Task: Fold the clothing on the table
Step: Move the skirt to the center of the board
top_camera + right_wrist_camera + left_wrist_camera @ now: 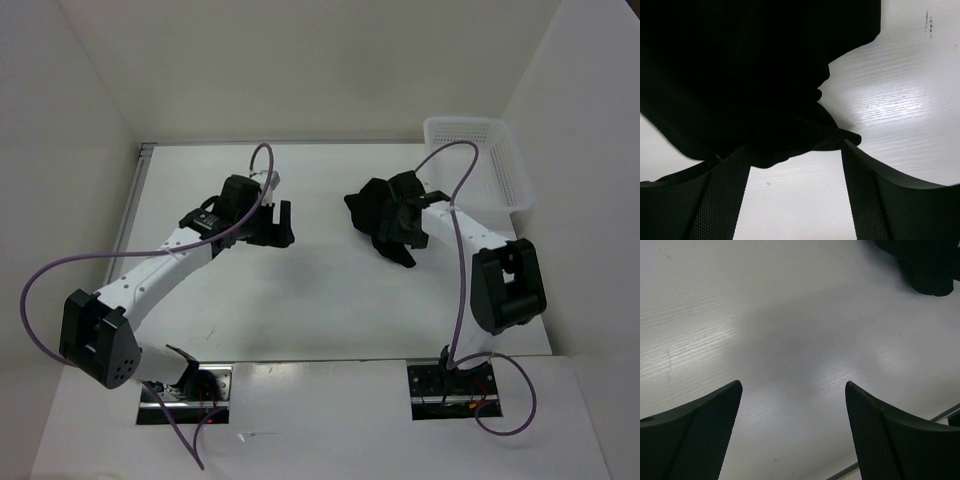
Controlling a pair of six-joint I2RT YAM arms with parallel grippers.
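Black clothing (378,222) lies bunched in a heap on the white table (330,300), just off centre toward 2 o'clock. It is not spread flat, and no hem or corner can be told apart from above.

Right gripper (400,222) sits right over the heap. In its wrist view the jaws stand wide, and a lobe of fabric (740,75) hangs down between the fingers from 11 o'clock. It is not pinched yet, so nothing is held.

Left gripper (278,228) is at 9–10 o'clock from centre, well apart from the cloth. Its jaws are wide over bare tabletop and empty.

White basket (480,160) is further out at 2 o'clock, by the far corner.

Risks, as a judgement:
- Right jaws closing here would likely take a thick wad, several layers, so a lift drags the whole bundle and never opens it out.
- If the pinch lands only on that thin lobe, it could slip out.
- Black on black: the cloth edge is hard to read against the fingers, so a miss is easy.
- Left arm has to cross toward 3 o'clock to help. Arms could clash, or cloth could get shoved toward the basket.
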